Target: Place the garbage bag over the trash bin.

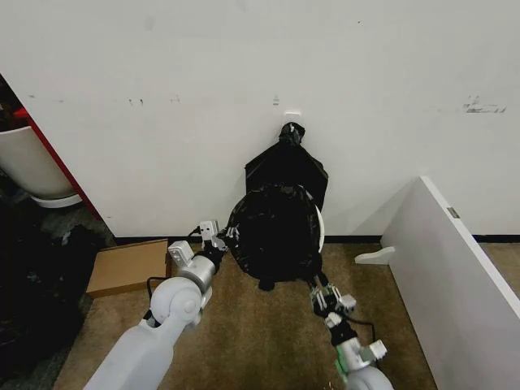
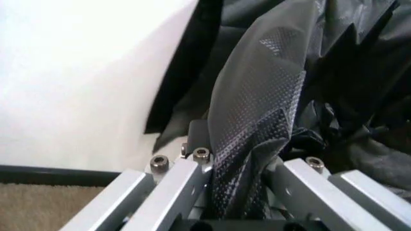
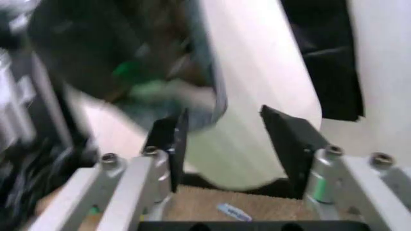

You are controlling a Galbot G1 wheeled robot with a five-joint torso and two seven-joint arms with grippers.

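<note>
The trash bin (image 1: pixel 318 225), a cream-white pail, stands on the carpet against the wall. The glossy black garbage bag (image 1: pixel 272 236) is draped over most of it, and only a strip of rim shows on the right. My left gripper (image 1: pixel 218 237) is at the bag's left edge. In the left wrist view it (image 2: pixel 237 144) is shut on a fold of the bag's film (image 2: pixel 257 96). My right gripper (image 1: pixel 322 294) is low at the bin's front right. It stands open (image 3: pixel 228 139), with the pail's pale wall (image 3: pixel 257 72) just beyond its pads.
A flat black plastic bunch (image 1: pixel 288 166) with a knotted top hangs on the wall behind the bin. A cardboard piece (image 1: pixel 130 266) lies on the floor to the left. A white panel (image 1: pixel 455 268) slants along the right. A white tub (image 1: pixel 32 166) is far left, beyond the wall's red edge.
</note>
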